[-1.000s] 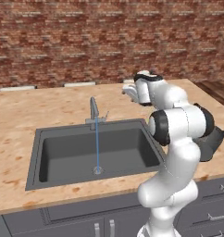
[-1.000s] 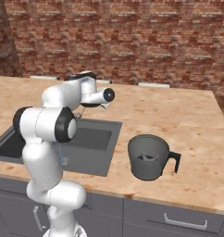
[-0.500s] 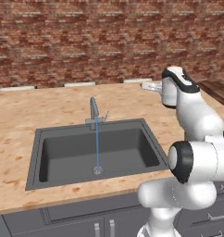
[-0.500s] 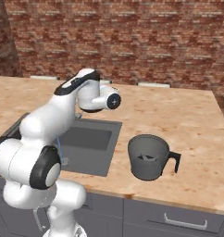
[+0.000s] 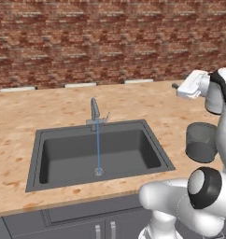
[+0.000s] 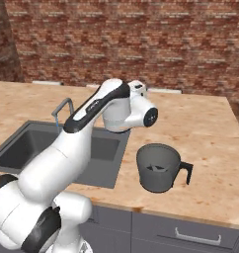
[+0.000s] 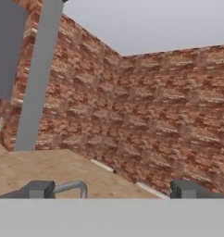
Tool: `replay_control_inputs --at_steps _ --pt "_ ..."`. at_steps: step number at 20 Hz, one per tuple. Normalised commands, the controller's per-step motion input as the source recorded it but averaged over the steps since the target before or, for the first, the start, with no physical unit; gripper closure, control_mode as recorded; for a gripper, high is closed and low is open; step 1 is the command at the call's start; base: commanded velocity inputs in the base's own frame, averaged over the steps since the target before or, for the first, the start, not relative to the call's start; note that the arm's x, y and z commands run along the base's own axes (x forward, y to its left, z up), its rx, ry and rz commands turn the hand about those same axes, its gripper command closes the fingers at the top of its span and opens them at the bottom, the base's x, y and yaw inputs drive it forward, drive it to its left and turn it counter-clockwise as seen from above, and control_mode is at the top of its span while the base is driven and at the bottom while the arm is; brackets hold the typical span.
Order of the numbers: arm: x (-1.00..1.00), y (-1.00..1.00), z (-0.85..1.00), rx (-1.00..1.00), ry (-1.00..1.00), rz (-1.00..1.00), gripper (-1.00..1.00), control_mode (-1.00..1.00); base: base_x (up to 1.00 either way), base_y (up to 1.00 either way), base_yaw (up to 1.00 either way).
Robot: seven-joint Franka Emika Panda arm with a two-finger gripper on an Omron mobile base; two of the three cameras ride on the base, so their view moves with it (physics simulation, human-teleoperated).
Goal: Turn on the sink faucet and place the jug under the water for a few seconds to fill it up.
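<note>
With water [image 5: 97, 149] already running from the faucet [image 5: 95, 113] into the sink [image 5: 63, 154], now reaching, gripper [image 7: 111, 189] wide and empty, for the jug [image 6: 158, 168] upright on the counter [image 6: 205, 133] just right of the basin; next, lowering around its rim or handle.

Pretty flat, even lighting everywhere, bright with no obvious source. Barely any cast shadows, just soft shading inside the sink [image 5: 54, 154] and under the jug [image 6: 158, 168]. No glare. Brick wall [image 7: 169, 115] looks soft and blocky up close, low-res textures.
</note>
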Motion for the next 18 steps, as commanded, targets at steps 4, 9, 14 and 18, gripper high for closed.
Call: replay_control_inputs --at_steps 4,9,14,18 --pt "-0.75 -1.0 0.49 -0.55 -0.3 0.19 -1.0 -1.0 0.0 0.0 0.0" --pt "-0.33 -1.0 -0.17 -0.45 -0.02 0.14 -1.0 -1.0 0.0 0.0 0.0" --pt "-0.13 -1.0 -0.78 -0.29 0.02 0.16 -1.0 -1.0 0.0 0.0 0.0" --pt "0.0 -1.0 -1.0 -0.19 0.02 0.21 -1.0 -1.0 0.0 0.0 0.0"
